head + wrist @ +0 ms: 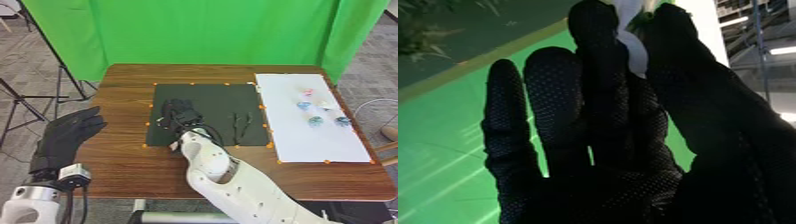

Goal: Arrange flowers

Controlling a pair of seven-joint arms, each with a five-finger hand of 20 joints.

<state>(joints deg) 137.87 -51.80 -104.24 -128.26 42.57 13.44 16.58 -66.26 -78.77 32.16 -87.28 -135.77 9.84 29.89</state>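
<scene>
In the head view my right hand (182, 114) is low over the left part of the dark mat (209, 92). The right wrist view has that hand (607, 185) with its thumb and a finger pinching a pale, petal-like piece (634, 52), with a bit of green beside it near the tips. Two thin dark green stems (244, 127) lie side by side on the mat's right part. Small flower heads rest on the white sheet (298, 145): pink (308, 92), blue (304, 105), white (324, 105), teal (315, 121) and dark blue (343, 121). My left hand (69, 134) stays nearly closed beyond the table's left edge.
The brown wooden table (120, 155) carries mat and sheet, both marked round their edges with small orange dots. A green curtain (204, 35) hangs behind it. Tripod legs (64, 82) stand left of the table, and my right forearm (235, 182) crosses its front.
</scene>
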